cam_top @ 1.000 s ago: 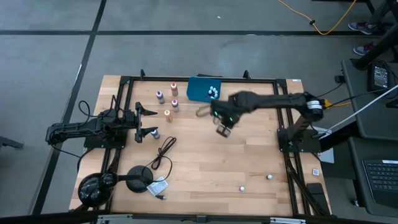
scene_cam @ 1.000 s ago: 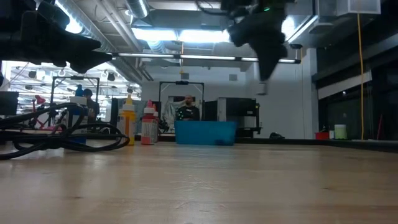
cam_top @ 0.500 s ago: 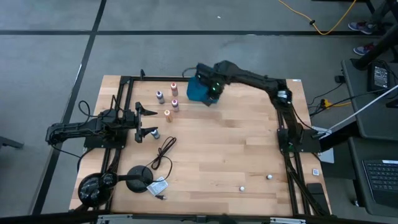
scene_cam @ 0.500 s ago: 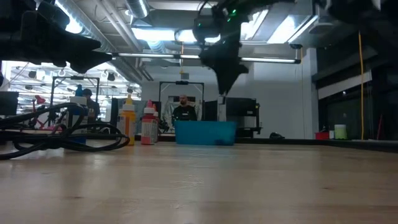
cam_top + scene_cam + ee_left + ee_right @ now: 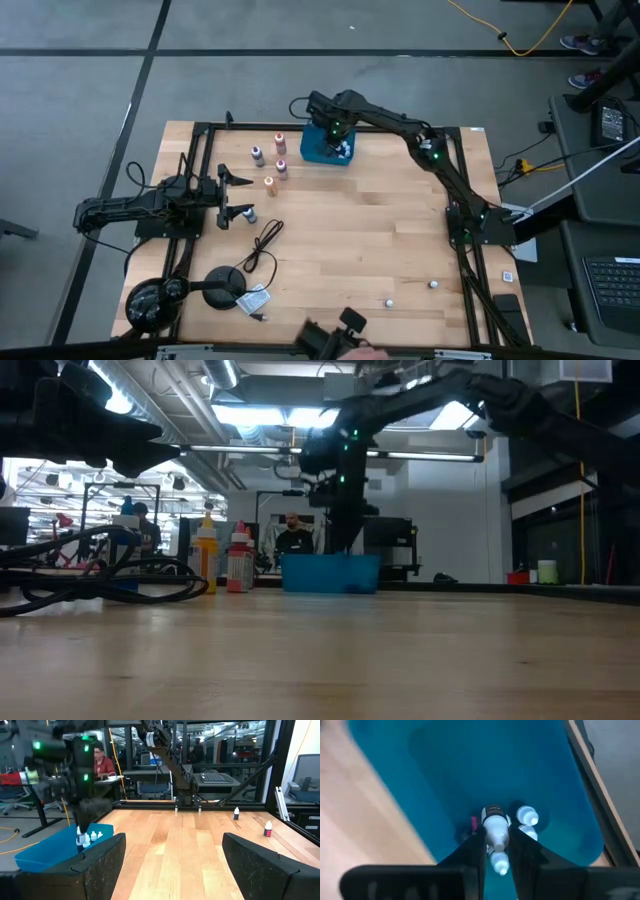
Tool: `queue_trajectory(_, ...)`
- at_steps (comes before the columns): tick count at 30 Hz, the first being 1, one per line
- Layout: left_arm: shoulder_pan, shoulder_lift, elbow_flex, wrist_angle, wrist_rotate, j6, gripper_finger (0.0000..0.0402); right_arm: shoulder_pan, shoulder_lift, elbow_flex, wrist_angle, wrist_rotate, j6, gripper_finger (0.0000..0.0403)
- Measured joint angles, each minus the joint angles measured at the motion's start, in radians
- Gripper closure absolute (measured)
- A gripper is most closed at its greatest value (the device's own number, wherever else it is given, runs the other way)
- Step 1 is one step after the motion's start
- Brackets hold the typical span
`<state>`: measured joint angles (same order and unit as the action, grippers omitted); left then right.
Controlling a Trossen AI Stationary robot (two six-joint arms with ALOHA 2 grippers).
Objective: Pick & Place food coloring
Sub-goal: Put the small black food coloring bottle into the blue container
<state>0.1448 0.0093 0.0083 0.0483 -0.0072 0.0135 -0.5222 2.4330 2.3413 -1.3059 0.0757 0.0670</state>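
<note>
We see the right claw [image 5: 496, 842] clenched on a white-capped bottle [image 5: 495, 826] above the teal tray [image 5: 318, 143] at the upper centre of the desk [image 5: 380, 250]. More bottles [image 5: 344, 150] lie in the tray; others [image 5: 268, 160] stand to its left. The left claw [image 5: 240, 196] waits released at centre left.

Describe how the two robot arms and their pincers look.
Both arms are dark, slim and jointed. The right arm carries small green lights near its wrist, and its pincer has two flat black fingers. The left pincer has broad, matte black fingers with a rough texture.
</note>
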Motion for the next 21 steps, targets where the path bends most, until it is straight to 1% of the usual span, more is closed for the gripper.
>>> queue_trajectory(4,0.000,0.000,0.000,0.000,0.000,0.000,0.0073,-0.010,0.032,-0.002,0.021,0.039,-0.052,0.0335)
queue_trajectory(12,0.000,0.000,0.000,0.000,0.000,0.000,0.0074,-0.020,0.053,-0.002,0.070,0.038,-0.076,0.0334)
queue_trajectory(21,0.000,0.000,0.000,0.000,0.000,0.000,0.0074,-0.023,0.055,-0.009,0.083,0.036,-0.098,0.0334)
